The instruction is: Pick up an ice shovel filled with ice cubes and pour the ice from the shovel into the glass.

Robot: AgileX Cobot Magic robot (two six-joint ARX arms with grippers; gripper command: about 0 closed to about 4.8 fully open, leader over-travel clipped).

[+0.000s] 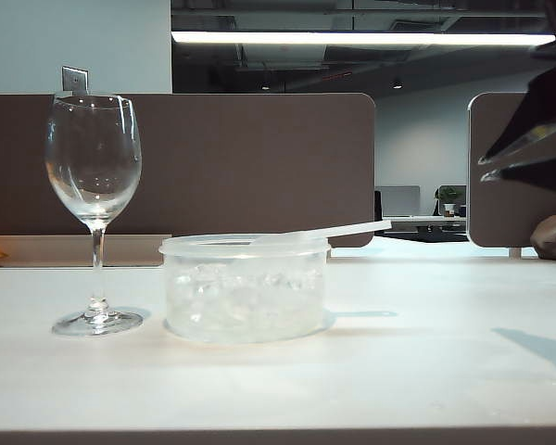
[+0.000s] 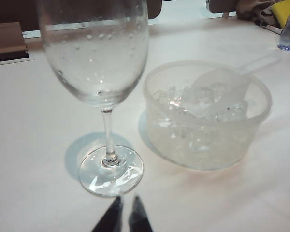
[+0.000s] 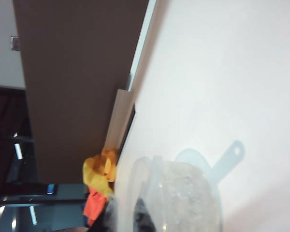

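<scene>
Here, at the approach stage, the ice shovel (image 2: 222, 87) lay in the plastic tub (image 1: 246, 287). Its bowl was bedded among the ice cubes (image 2: 176, 96), and its thin handle (image 1: 352, 228) rested on the rim and projected past it on the side away from the glass (image 1: 94, 185). The glass stood upright and empty on the table (image 1: 398, 371), just beside the tub but apart from it.

The right gripper (image 1: 484, 171) hung high at the right edge of the exterior view, well above and beyond the handle's free end. Its two dark jaws were narrowly parted and held nothing. The left gripper (image 2: 125, 217) hovered well above the table, short of the glass, also holding nothing. Its tips stood close together, and whether they were fully closed could not be told.

The step in hand was judged to be the reach for the handle. To do it well:

- The jaws would probably need to spread wider and descend squarely over the free end, clear of the rim.
- The flat faces of the handle should be pinched, so that the loaded scoop cannot roll.
- A grip near the tip gives reach over the glass, but it lets the thin plastic flex.
- The lift should be level and slow to keep the cubes aboard.
- The light tub could slide if it is nudged.
</scene>
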